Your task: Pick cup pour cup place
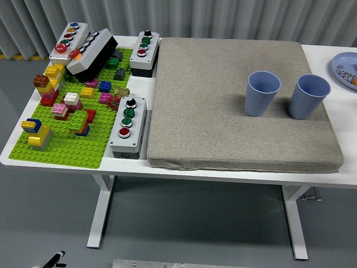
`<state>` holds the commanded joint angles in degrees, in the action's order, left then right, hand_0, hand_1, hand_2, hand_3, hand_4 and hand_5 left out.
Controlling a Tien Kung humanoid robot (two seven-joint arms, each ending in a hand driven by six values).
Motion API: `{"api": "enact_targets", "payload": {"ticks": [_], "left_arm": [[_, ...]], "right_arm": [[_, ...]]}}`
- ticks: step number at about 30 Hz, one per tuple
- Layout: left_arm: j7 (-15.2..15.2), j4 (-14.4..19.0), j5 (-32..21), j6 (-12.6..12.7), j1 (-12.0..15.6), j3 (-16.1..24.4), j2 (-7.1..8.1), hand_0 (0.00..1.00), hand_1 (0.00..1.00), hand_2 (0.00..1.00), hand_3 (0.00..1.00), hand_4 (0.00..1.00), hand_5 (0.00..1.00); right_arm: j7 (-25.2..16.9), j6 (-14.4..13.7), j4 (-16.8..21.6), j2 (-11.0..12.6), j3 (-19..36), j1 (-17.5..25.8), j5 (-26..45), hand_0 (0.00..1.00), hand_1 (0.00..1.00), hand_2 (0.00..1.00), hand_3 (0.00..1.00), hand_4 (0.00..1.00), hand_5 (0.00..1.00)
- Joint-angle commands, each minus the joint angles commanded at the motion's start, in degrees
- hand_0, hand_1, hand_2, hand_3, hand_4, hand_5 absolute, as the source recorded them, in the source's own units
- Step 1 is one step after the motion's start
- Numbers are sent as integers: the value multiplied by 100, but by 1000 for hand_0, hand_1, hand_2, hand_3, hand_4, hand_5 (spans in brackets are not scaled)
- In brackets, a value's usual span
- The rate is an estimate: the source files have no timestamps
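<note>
Two blue cups stand upright on a grey mat [223, 128] at the right of the table. The left cup [262, 93] and the right cup [309, 97] are a little apart, side by side. I cannot see into them well enough to tell what they hold. Only the tip of my left hand is in view.
A green brick baseplate [67, 148] with several coloured bricks lies at the left. Several button boxes stand around it, one [128, 127] next to the mat's left edge. A blue plate [347, 70] with small items sits at the far right edge.
</note>
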<state>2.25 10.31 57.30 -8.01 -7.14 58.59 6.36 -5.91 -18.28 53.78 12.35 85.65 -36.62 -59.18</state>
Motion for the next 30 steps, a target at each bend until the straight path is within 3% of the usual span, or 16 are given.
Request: {"api": "enact_targets", "payload": {"ticks": [17, 30], "left_arm": [[46, 0, -408, -40, 149, -2, -22, 875, 854, 933, 807, 650, 992], [-2, 0, -292, -66, 149, 184, -18, 874, 848, 932, 803, 653, 992]], "right_arm": [[48, 7, 234, -11, -107, 122, -85, 876, 806, 846, 848, 785, 998], [49, 17, 231, -8, -45, 111, -83, 875, 806, 845, 849, 784, 998]]}}
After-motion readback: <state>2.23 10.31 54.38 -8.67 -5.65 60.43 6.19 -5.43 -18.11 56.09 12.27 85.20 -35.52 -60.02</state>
